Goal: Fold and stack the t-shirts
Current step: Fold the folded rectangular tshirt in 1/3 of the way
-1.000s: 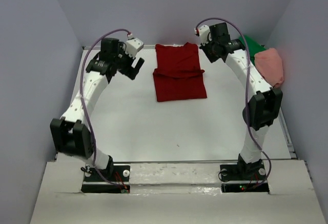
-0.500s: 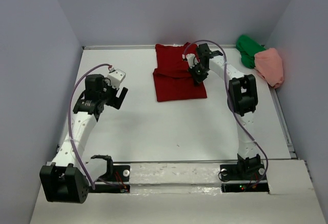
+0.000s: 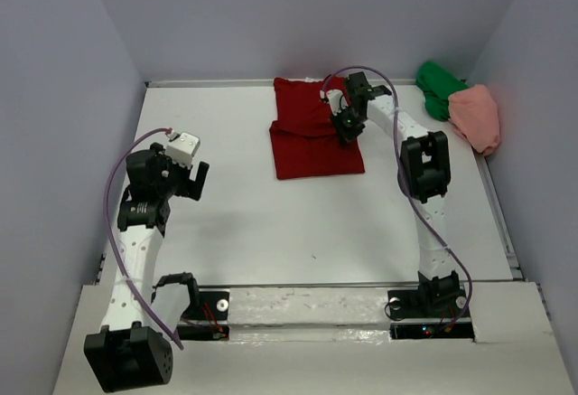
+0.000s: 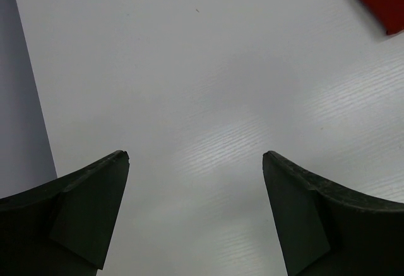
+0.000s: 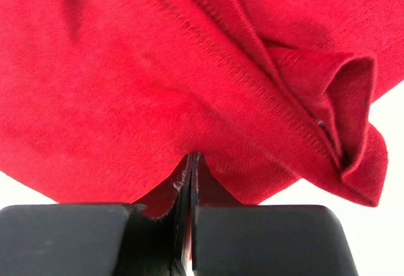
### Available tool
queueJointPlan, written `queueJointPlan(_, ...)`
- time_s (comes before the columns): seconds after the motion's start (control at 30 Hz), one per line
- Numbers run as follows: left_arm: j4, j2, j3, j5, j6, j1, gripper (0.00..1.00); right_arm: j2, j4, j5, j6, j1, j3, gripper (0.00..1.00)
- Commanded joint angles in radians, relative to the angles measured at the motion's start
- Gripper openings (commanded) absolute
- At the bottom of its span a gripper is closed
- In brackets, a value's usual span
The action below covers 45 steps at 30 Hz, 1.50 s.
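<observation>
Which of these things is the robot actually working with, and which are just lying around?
For the job: dark red t-shirt, pinched in the right gripper.
Merely there: green t-shirt and pink t-shirt, bunched together far right; the white table, the arms' purple cables.

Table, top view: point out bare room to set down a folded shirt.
Widest bare patch: the table between the dark red t-shirt and the near edge. Also bare: the far-left corner. Crowded: far right, where green t-shirt and pink t-shirt lie bunched.
</observation>
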State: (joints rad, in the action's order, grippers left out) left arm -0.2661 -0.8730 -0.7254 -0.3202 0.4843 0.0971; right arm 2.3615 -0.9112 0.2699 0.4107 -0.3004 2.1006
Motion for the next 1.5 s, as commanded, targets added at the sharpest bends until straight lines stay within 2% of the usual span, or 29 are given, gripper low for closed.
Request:
queueJointPlan(0.0, 0.05, 0.052, 0.026, -0.06, -0.009, 0.023, 0.99, 0.025, 0.047, -0.055, -0.018, 0.0, 0.056, 0.0)
queueJointPlan(0.27, 0.054, 0.069, 0.026, -0.063, -0.023, 0.073, 0.99, 0.128, 0.147, -0.201, -0.035, 0.0, 0.226, 0.0)
queueJointPlan(0.4, 0.047, 0.068, 0.017, -0.077, -0.032, 0.09, 0.99, 0.14, 0.169, -0.224, -0.015, 0.0, 0.286, 0.0)
queueJointPlan(0.73, 0.051, 0.066, 0.015, -0.095, -0.036, 0.124, 0.99, 0.047, 0.299, -0.34, -0.003, 0.0, 0.165, 0.0)
queueJointPlan(0.87, 0.062, 0.065, 0.014, -0.103, -0.052, 0.127, 0.99, -0.05, 0.307, -0.344, -0.029, 0.0, 0.072, 0.0)
queueJointPlan(0.9, 0.064, 0.068, 0.014, -0.115, -0.05, 0.127, 0.99, -0.117, 0.299, -0.334, -0.035, 0.0, 0.017, 0.0)
queueJointPlan(0.93, 0.067, 0.075, 0.017, -0.129, -0.055, 0.128, 0.99, -0.202, 0.29, -0.236, -0.011, 0.0, -0.061, 0.0)
queueJointPlan(0.97, 0.067, 0.081, 0.017, -0.129, -0.055, 0.127, 0.99, -0.203, 0.29, -0.235, 0.006, 0.0, -0.062, 0.0)
queueJointPlan(1.0, 0.07, 0.097, 0.018, -0.144, -0.055, 0.128, 0.99, -0.293, 0.294, -0.165, 0.022, -0.009, -0.15, 0.0)
queueJointPlan(1.13, 0.082, 0.137, 0.034, -0.151, -0.064, 0.134, 0.99, -0.402, 0.293, -0.095, 0.034, -0.02, -0.246, 0.0)
queueJointPlan(1.2, 0.084, 0.173, 0.041, -0.17, -0.061, 0.15, 0.99, -0.404, 0.253, -0.081, 0.028, -0.029, -0.228, 0.0)
queueJointPlan(1.3, 0.084, 0.203, 0.047, -0.189, -0.059, 0.167, 0.99, -0.329, 0.165, -0.042, 0.014, -0.029, -0.107, 0.0)
queueJointPlan(1.47, 0.088, 0.212, 0.049, -0.197, -0.066, 0.188, 0.99, -0.145, 0.043, 0.002, 0.013, -0.065, 0.161, 0.0)
